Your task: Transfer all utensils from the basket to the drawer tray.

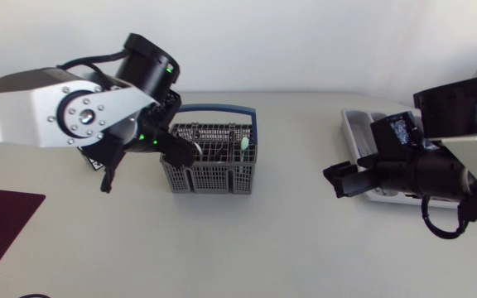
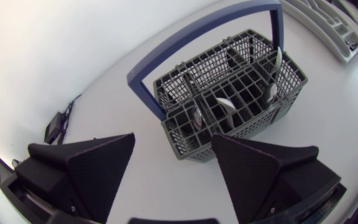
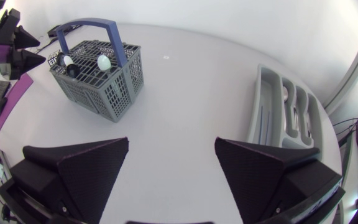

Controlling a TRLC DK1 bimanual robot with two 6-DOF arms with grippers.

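- White counter [image 1: 247, 248] carries a grey plastic mesh basket with a blue handle [image 1: 214, 175] left of middle, and a pale grey drawer tray [image 1: 356, 124] at the far right, well apart.
- Metal spoons [image 2: 225, 104] and a white-handled utensil [image 1: 243, 146] stand in the basket.
- Left tool [image 2: 173, 138] hangs at the basket's left end, fingers apart.
- Right tool [image 3: 171, 141] sits just beside the tray, fingers apart.

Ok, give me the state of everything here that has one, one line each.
basket: upright, handle raised, not emptied yet
utensils: standing in the basket's compartments, none gripped
tray: lying flat, contents too small to tell
left gripper: open, empty, at the basket's end
right gripper: open, empty, beside the tray
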